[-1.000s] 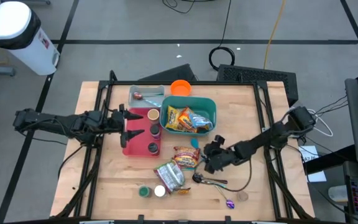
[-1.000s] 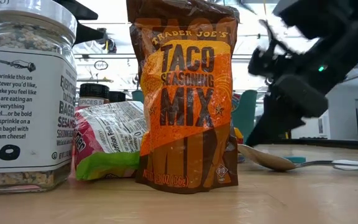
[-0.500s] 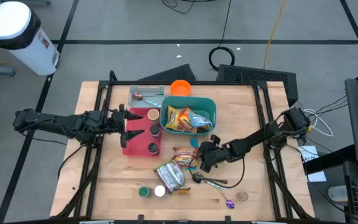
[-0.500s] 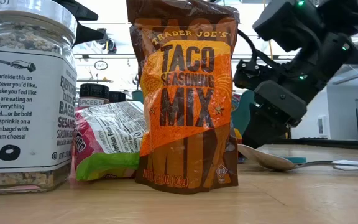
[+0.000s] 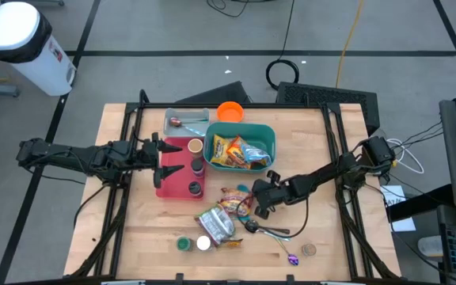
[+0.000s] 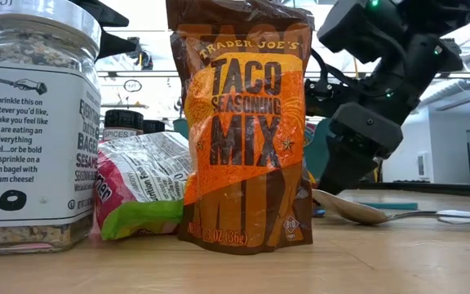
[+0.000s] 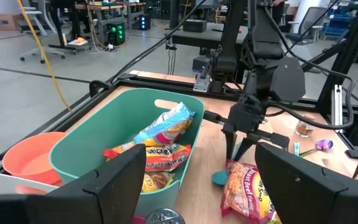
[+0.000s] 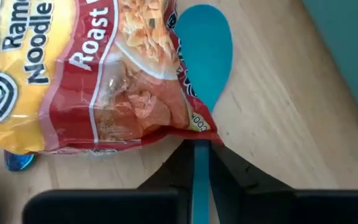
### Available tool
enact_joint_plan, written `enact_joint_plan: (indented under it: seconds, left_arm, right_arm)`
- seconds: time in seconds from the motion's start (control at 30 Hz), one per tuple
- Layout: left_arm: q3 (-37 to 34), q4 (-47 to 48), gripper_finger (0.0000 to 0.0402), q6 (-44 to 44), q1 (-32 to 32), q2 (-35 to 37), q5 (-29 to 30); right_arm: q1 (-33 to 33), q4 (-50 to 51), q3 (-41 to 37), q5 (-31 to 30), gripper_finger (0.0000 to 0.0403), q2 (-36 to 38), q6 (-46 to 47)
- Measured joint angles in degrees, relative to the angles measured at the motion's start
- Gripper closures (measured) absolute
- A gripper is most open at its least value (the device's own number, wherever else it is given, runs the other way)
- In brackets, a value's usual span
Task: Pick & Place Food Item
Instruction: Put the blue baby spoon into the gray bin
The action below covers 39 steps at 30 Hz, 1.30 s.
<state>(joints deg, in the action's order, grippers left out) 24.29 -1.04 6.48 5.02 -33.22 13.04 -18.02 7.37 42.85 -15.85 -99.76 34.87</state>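
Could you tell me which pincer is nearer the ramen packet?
The right pincer is right at the ramen packet, just beside it. The left pincer waits farther off, over the red tray.

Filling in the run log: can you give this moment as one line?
right tool: closed on teal spoon handle, at ramen packet edge | left tool: waiting over red tray | teal bin: holds snack packets

Two dark, blocky jointed arms with black cables, small green lights on one
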Motion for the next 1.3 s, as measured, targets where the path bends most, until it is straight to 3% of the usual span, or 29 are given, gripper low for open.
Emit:
enact_joint_plan:
  seconds: [0.23, 0.43, 0.6, 0.8, 1.07, 1.3]
  left_arm:
    - [-0.04, -0.02, 0.0091, -0.02, 0.0, -1.5, 0.02]
    - [-0.04, -0.98, 0.0091, -0.09, 0.0, -2.73, 0.52]
    - [-0.07, -3.05, 0.0091, -0.13, 0.0, -3.59, 0.51]
    - [-0.07, -8.29, 0.0091, 0.51, 0.0, -5.08, 0.5]
    - [-0.07, -17.15, 0.0091, 6.71, 0.0, -11.53, 0.51]
    - [-0.07, -27.46, 0.0091, 8.78, 0.0, -21.5, 0.92]
  right_arm:
    - [-2.09, 7.95, -0.11, 1.39, 0.0391, 6.11, 1.74]
    - [-7.27, 14.83, -0.66, -4.46, 0.0388, 15.0, 3.31]
    - [-11.85, 14.94, -0.33, -14.78, 0.0388, 22.54, 3.23]
    - [-15.21, 3.76, -0.26, -27.56, 0.0389, 28.34, -8.01]
    - [-12.32, -18.77, -0.24, -28.98, 0.0389, 29.07, -31.75]
    - [-9.34, -22.57, -0.17, -30.25, 0.0389, 25.52, -39.86]
